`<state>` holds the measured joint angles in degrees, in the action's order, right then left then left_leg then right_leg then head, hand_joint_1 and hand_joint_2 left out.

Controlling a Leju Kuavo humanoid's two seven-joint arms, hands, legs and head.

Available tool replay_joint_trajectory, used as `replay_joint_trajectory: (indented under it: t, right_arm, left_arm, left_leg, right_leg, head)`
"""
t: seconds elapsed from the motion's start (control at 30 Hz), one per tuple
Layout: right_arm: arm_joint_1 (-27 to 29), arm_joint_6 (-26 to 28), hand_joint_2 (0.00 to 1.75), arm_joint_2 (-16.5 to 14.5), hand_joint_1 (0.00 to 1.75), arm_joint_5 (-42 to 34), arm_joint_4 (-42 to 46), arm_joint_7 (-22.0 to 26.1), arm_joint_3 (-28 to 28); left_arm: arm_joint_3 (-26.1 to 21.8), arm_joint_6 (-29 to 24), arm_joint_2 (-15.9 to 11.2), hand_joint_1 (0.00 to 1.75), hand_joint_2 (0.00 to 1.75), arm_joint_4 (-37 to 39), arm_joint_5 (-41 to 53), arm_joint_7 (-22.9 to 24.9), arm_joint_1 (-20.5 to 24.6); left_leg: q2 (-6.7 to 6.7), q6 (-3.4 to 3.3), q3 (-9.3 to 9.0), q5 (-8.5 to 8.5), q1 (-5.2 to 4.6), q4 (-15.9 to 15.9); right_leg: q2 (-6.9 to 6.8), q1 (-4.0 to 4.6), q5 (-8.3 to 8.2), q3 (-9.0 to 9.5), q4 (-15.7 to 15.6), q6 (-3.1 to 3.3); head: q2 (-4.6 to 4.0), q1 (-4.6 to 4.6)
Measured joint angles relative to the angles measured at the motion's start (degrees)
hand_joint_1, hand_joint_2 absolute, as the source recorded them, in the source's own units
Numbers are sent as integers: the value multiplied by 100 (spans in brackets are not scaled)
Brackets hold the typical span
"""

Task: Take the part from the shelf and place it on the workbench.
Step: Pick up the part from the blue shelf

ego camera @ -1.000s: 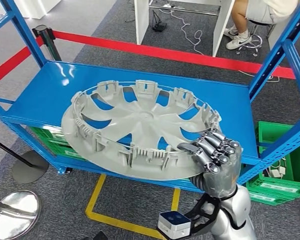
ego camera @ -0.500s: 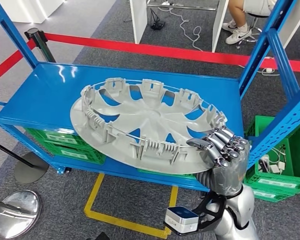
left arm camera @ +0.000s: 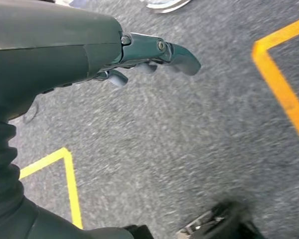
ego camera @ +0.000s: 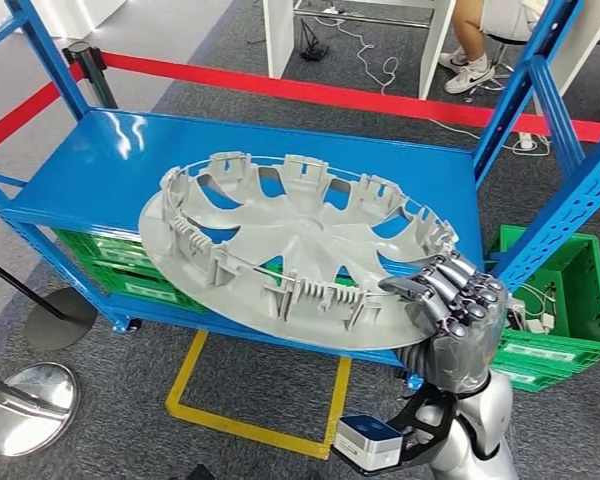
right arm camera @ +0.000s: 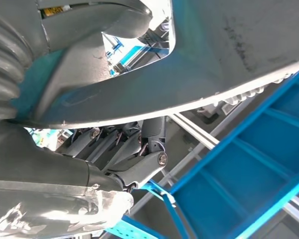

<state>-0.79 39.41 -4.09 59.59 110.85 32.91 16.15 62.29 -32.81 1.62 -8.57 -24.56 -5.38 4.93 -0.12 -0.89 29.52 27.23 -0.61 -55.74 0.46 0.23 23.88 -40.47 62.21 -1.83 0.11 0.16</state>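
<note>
The part is a large grey plastic wheel cover (ego camera: 297,255), inner side up, tilted and partly over the front edge of the blue shelf (ego camera: 101,170). My right hand (ego camera: 452,320) grips its rim at the near right, fingers curled over the top edge. In the right wrist view the cover's smooth grey face (right arm camera: 223,55) lies against the hand, with the fingers (right arm camera: 133,149) wrapped round its edge. My left hand (left arm camera: 140,55) hangs over the grey carpet, its fingers apart and nothing in it.
Blue uprights (ego camera: 535,100) stand at the shelf's right end and back left. Green crates (ego camera: 565,300) sit under and right of the shelf. A red barrier tape (ego camera: 342,97) runs behind. A person (ego camera: 470,40) sits beyond it. Yellow floor tape (ego camera: 244,420) marks the carpet.
The cover has come a little further off the shelf toward me in my right hand, its near rim overhanging the front edge more. The view has shifted slightly too.
</note>
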Motion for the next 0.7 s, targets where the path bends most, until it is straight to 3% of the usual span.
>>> replay_joint_trajectory:
  t: [0.07, 0.1, 0.13, 0.17, 0.2, 0.23, 0.27, 0.33, 0.37, 0.43, 0.47, 0.53, 0.6, 0.63, 0.67, 0.7]
  right_arm:
    - [12, 0, 175, 1, 175, -19, 1, -29, -26]
    - [12, 0, 175, 2, 175, -34, 0, -48, -35]
    - [13, 0, 175, 2, 175, -52, -2, -69, -44]
    - [14, 0, 175, 2, 175, -70, -3, -93, -52]
    - [14, 0, 175, 2, 175, -86, -5, -117, -58]
    - [13, 0, 175, 2, 175, -99, -6, -140, -62]
    - [11, 0, 175, 2, 175, -107, -7, -159, -64]
    - [4, 1, 175, 2, 175, -116, -6, -183, -66]
    - [3, 2, 175, 2, 175, -115, -6, -190, -67]
    - [4, 2, 175, 2, 175, -96, -7, -202, -70]
    - [4, 2, 175, 2, 175, -79, -7, -205, -72]
    - [4, 3, 175, 1, 175, -50, -7, -207, -80]
    - [9, 4, 175, 0, 175, -38, -6, -207, -92]
    - [12, 4, 175, 0, 175, -36, -6, -206, -98]
    - [14, 4, 175, 0, 175, -32, -6, -205, -102]
    - [15, 4, 175, 0, 175, -30, -6, -204, -103]
  left_arm:
    - [2, 8, 2, 0, 175, 1, -10, 16, 0]
    - [2, 13, 5, 0, 175, 2, -14, 23, -1]
    - [3, 17, 9, 0, 175, 2, -22, 31, -1]
    - [3, 21, 10, 0, 175, 2, -33, 36, -1]
    - [3, 23, 10, 0, 175, 2, -46, 39, -2]
    - [4, 25, 10, 0, 175, 2, -57, 40, -1]
    - [4, 25, 9, 0, 175, 2, -63, 40, -1]
    - [6, 24, 6, 0, 175, 2, -67, 40, -3]
    - [7, 23, 4, 0, 175, 2, -70, 40, -5]
    - [7, 22, -1, 0, 175, 3, -79, 40, -12]
    - [7, 22, -3, 0, 175, 4, -85, 40, -15]
    - [8, 23, -3, 0, 175, 7, -95, 40, -15]
    - [9, 25, 1, 0, 175, 7, -98, 40, -5]
    - [9, 25, 2, 0, 175, 7, -99, 40, -1]
    - [9, 25, 3, 0, 175, 7, -103, 40, 2]
    - [9, 26, 3, 0, 175, 7, -107, 40, 1]
  left_leg:
    - [7, -33, 139, -121, 15, 1]
    - [9, -35, 214, -183, 15, -2]
    - [11, -31, 291, -245, 15, -6]
    - [12, -23, 368, -304, 17, -10]
    - [14, -10, 442, -361, 20, -15]
    - [13, 9, 509, -414, 22, -26]
    - [11, 34, 567, -461, 16, -37]
    - [4, 83, 636, -551, -1, -69]
    - [2, 104, 657, -596, -9, -77]
    - [-1, 148, 700, -654, -6, -95]
    - [-1, 180, 745, -569, -2, -148]
    - [2, 247, 898, -89, 17, -554]
    - [4, 293, 1065, 446, 41, -1293]
    - [4, 303, 1096, 535, 48, -1592]
    - [4, 303, 1062, 483, 51, -1747]
    - [3, 295, 942, 327, 53, -1710]
  right_leg:
    - [-5, -19, 587, -159, 640, -49]
    - [-6, -26, 788, -204, 1006, -70]
    - [-6, -28, 849, -202, 1273, -85]
    - [-7, -29, 769, -121, 1366, -96]
    - [-8, -32, 605, 56, 1259, -103]
    - [-8, -37, 459, 324, 959, -111]
    - [-6, -38, 425, 650, 545, -121]
    - [7, -35, 570, 1147, -190, -92]
    - [13, -25, 650, 1242, -352, -59]
    - [6, -28, 610, 1158, -380, 50]
    - [1, -35, 563, 1102, -371, 111]
    - [-12, -53, 435, 973, -371, 212]
    - [-17, -48, 300, 809, -364, 244]
    - [-20, -44, 238, 727, -358, 244]
    - [-23, -40, 181, 648, -351, 238]
    - [-24, -38, 127, 572, -344, 227]
  head:
    - [0, 15]
    - [0, 18]
    - [0, 18]
    - [0, 18]
    - [0, 18]
    - [0, 17]
    - [0, 20]
    - [0, 20]
    - [0, 18]
    - [0, 17]
    - [0, 8]
    - [0, -11]
    - [0, -27]
    - [0, -27]
    - [0, -27]
    - [0, -27]
